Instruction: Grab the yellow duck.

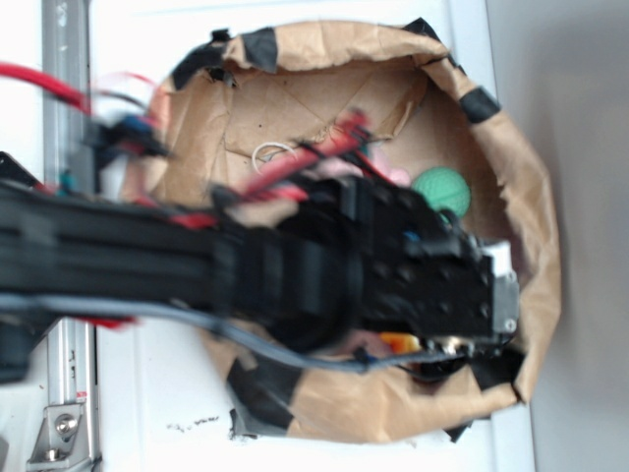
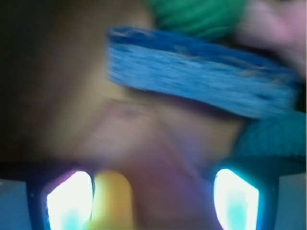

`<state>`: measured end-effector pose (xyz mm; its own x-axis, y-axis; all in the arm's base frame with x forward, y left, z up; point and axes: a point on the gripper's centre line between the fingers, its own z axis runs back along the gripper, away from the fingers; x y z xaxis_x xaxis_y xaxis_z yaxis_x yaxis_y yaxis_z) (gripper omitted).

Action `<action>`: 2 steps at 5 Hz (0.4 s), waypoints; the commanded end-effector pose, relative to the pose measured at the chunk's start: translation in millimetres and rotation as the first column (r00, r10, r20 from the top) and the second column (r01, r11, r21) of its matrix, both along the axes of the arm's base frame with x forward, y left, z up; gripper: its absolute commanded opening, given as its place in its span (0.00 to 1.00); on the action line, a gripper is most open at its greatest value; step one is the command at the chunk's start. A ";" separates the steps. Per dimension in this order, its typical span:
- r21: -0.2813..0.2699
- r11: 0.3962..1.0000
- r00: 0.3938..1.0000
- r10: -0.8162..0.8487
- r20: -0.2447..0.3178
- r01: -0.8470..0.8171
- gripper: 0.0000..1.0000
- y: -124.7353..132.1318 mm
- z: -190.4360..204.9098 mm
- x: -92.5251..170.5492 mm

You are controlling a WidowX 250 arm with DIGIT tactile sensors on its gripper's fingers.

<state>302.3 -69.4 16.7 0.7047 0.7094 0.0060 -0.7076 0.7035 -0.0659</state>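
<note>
So the black robot arm (image 1: pixel 197 261) is reaching across into the brown paper-lined basin with black tape on its rim (image 1: pixel 531 197), and the gripper (image 2: pixel 152 201) is down low among the toys. This looks like the approach-and-line-up step, not a grab yet.

In the wrist view the two fingers (image 2: pixel 72 201) sit wide apart at the bottom corners, with nothing pinched between them. The small glossy yellow rubber duck (image 2: pixel 112 201) shows as a blurry yellow blob just inside the left-hand finger of that picture, so it's off-centre in the gap. A soft pink plush toy (image 2: pixel 158 167) fills most of the space between the fingers, which is the annoying bit. Further up there's a flat blue block (image 2: pixel 201 79) and a green ball (image 2: pixel 201 14).

In the exterior view the duck is probably that orange-yellow bit under the wrist (image 1: pixel 401 344), but it's too hidden to swear to.

Next move, I'd guess: shift sideways to centre the duck, keep off the plush, then close.
</note>
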 end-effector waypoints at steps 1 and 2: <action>-0.021 0.996 0.996 -0.086 -0.007 0.086 1.00 -23.5 -0.1 -19.9; -0.040 0.994 0.995 -0.103 0.001 0.103 1.00 -29.6 7.1 -25.6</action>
<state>286.8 -92.0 18.5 0.7464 0.6650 -0.0253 -0.6645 0.7428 -0.0820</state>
